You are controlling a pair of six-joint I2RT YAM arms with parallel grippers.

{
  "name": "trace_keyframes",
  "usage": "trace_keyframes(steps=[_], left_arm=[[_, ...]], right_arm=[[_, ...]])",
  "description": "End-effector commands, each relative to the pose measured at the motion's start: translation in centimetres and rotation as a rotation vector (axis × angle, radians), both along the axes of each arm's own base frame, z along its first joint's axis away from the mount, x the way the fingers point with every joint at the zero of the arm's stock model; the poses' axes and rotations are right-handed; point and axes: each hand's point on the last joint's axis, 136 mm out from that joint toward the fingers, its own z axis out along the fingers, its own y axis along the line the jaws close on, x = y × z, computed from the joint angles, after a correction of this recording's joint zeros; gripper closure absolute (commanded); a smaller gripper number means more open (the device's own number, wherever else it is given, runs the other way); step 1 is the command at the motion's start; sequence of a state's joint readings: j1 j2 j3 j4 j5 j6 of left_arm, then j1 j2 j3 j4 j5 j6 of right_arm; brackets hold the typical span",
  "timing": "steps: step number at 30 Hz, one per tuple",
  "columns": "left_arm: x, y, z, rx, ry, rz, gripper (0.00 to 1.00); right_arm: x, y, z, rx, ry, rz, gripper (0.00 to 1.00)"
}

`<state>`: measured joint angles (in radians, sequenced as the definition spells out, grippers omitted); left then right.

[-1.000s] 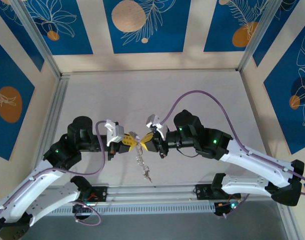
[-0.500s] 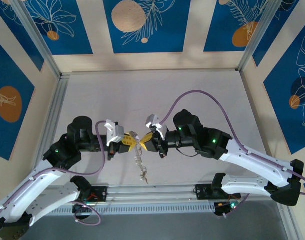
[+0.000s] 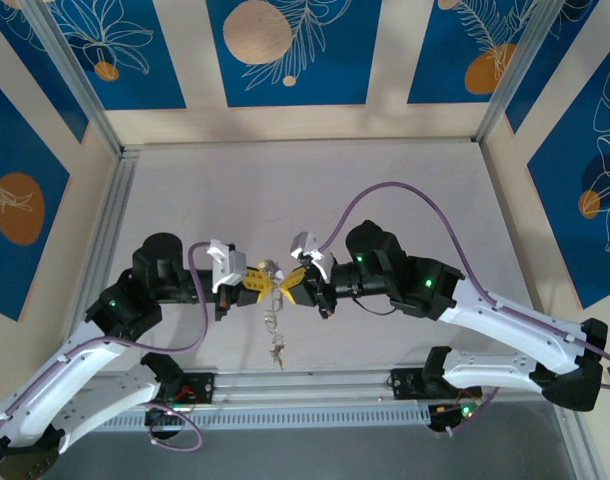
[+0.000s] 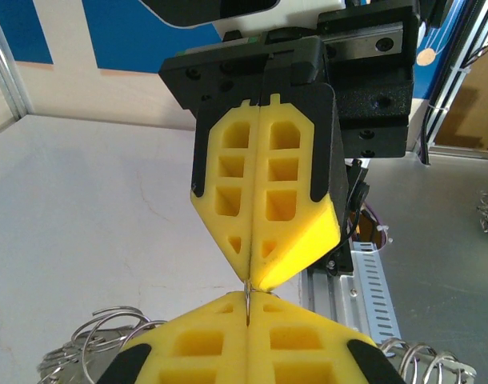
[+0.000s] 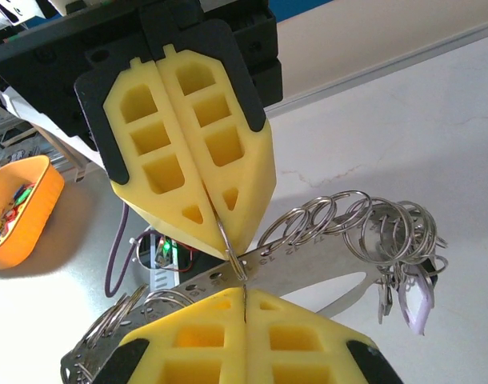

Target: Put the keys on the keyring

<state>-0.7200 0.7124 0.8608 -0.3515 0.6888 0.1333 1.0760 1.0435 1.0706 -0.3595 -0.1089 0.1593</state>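
**both hands pinched on the keyring, keys hanging under it**

my left hand (image 3: 259, 282) and right hand (image 3: 289, 288) meet tip to tip at the centre of the overhead frame. each is closed tight on the thin grey wire of the keyring (image 5: 230, 254). the keys (image 3: 276, 350) dangle below it, toward the lower centre. i judge i'm mid-threading, with the ring held and the keys partway along. next, one pinch must stay firm while the other loosens just enough to let a key slide round without dropping the wire.
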Motion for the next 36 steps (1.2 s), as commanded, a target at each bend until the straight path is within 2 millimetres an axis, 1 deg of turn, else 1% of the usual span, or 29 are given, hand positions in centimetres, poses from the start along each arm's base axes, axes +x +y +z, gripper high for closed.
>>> trace_keyframes(steps=[1, 16, 24, 33, 36], left_arm=[[-0.6, 0.0, 1.6, -0.055, -0.047, -0.035, 1.00], [-0.9, -0.1, 1.5, -0.057, -0.033, -0.062, 1.00], [-0.9, 0.0, 1.6, -0.058, -0.036, -0.057, 1.00], [-1.0, 0.0, 1.6, -0.063, -0.033, -0.063, 1.00], [-1.0, 0.0, 1.5, -0.063, -0.033, -0.066, 1.00]], right_arm=[[-0.5, -0.3, 1.6, 0.035, -0.041, 0.017, 1.00], [-0.2, -0.1, 2.0, 0.050, -0.066, 0.012, 1.00], [-0.8, -0.2, 2.2, 0.056, -0.059, 0.036, 1.00], [-1.8, -1.0, 2.1, 0.034, -0.088, 0.069, 1.00], [-1.8, -0.8, 2.2, 0.033, -0.095, 0.077, 1.00]])
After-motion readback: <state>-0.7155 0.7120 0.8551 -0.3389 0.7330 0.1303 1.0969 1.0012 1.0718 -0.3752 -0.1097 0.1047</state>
